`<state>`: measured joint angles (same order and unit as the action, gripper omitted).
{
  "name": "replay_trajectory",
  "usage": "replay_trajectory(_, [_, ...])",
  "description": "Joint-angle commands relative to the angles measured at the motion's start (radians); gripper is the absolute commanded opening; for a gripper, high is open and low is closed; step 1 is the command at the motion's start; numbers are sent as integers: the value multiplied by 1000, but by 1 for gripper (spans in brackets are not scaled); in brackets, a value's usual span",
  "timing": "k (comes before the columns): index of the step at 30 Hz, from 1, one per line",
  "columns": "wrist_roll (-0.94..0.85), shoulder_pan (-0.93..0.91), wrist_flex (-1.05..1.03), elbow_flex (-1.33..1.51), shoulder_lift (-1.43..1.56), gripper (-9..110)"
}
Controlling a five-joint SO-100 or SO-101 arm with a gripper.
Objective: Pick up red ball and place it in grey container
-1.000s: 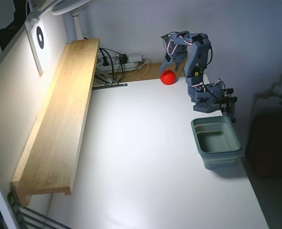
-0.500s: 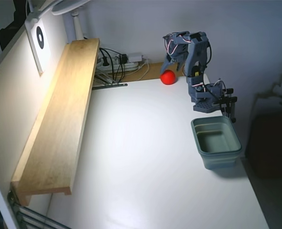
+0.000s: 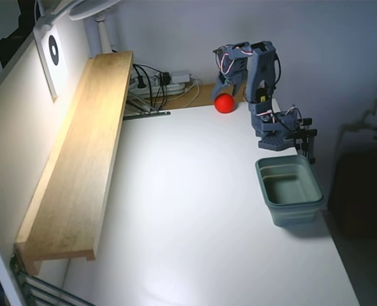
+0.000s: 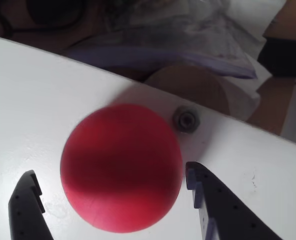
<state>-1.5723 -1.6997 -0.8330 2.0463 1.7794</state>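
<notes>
The red ball is sitting on the white bench at its far edge, close to the back wall, and in the fixed view the arm is folding over from its base so that the gripper is hanging directly above the ball. In the wrist view the gripper is standing open, with one dark fingertip showing to the left of the red ball and the other to its right; the right one is lying just beside the ball's edge, while a sliver of white surface is showing between the left one and the ball, so the ball is lying between the jaws without being clamped. A small grey bolt head is sitting in the bench just beyond the ball. The grey container is resting on the bench at the right side of the fixed view, nearer the camera than the arm's base and well apart from the ball, and nothing is showing inside it. A long wooden shelf is running along the left wall.
</notes>
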Motion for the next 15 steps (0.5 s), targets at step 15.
replay_trajectory(15, [2, -4, -8, -25, 35, 38])
